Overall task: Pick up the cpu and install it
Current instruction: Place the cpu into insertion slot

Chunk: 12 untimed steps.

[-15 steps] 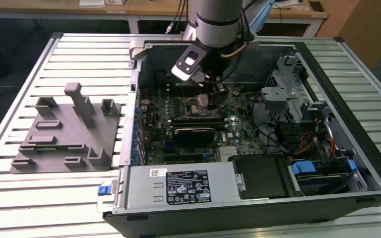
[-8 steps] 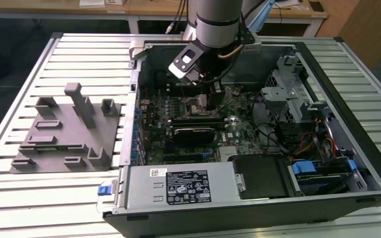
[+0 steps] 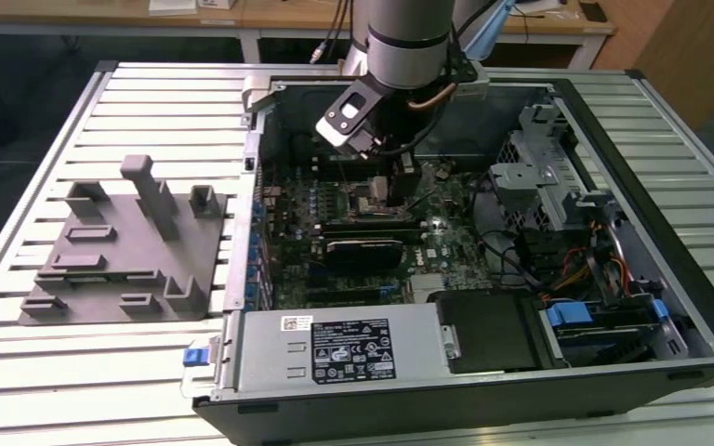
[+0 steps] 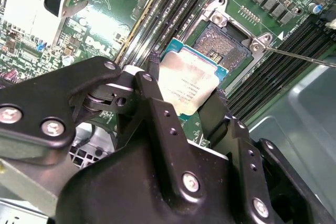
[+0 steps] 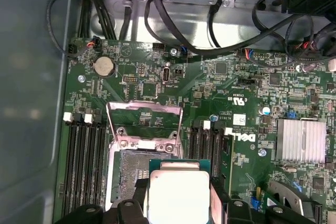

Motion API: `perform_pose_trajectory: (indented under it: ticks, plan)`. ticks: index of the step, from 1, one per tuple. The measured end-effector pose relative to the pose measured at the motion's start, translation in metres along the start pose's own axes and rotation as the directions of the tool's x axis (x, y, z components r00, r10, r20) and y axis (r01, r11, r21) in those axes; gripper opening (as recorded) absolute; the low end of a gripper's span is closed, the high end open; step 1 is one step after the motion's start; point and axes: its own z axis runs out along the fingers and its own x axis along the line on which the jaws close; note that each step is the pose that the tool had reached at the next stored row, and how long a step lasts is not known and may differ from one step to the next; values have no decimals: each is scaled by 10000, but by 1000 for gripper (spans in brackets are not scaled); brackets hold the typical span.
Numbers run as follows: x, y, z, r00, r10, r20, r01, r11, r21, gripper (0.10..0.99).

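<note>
Silver-topped and green-edged, the cpu (image 4: pixel 191 85) is clamped between the two black fingers (image 4: pixel 216 114) of the gripper (image 4: pixel 185 100). It is held near the open socket (image 4: pixel 223 40) on the motherboard (image 5: pixel 157 77), partly over its edge, inside the case (image 3: pixel 456 409). Contact with the socket cannot be told.

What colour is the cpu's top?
The cpu top is pale silver, green-edged; best in the second wrist view.
</note>
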Motion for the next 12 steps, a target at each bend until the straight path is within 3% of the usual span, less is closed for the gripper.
perform_pose_trajectory:
  ticks: [12]
  plan:
    - [34, 2, 1, 10000, 12, 0, -12, 10000, 0, 545]
